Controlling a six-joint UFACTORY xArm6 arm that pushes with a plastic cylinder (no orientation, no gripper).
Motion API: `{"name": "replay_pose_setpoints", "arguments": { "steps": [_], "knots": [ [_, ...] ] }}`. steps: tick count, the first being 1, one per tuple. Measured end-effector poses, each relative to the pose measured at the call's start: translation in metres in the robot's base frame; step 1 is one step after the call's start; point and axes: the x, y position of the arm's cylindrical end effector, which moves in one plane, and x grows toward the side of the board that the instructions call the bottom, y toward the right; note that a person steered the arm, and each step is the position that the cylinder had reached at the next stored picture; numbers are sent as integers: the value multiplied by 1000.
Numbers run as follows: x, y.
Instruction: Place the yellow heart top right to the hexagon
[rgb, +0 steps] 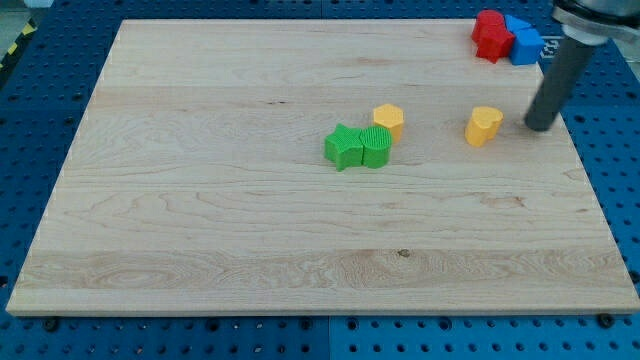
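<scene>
A: Camera view has the heart (484, 125) at the view's right on the surface (200, 230), with my tip (540, 127) just beside it on its right, apart from it as far as I can tell.

B: And the hexagon (388, 120)?

A: Left of the heart, touching or nearly touching the green blocks (358, 146) below it.

B: What could go wrong?

A: I judge that a straight push leftward would run the heart into the hexagon's side, not above and right of it, and might knock the hexagon and the greens along. An off-centre push could spin the heart away.

B: The red block (489, 34) and blue block (523, 42)?

A: Top right corner, well clear, unless the heart goes too far up.

B: The tool?

A: A plain rod: no jaws to open or close, holding nothing, touching only the surface.
</scene>
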Motion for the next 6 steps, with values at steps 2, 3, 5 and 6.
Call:
{"name": "replay_pose_setpoints", "arguments": {
  "steps": [2, 3, 5, 6],
  "knots": [
    [3, -88],
    [-18, -147],
    [-54, -152],
    [-64, -96]
  ]
}}
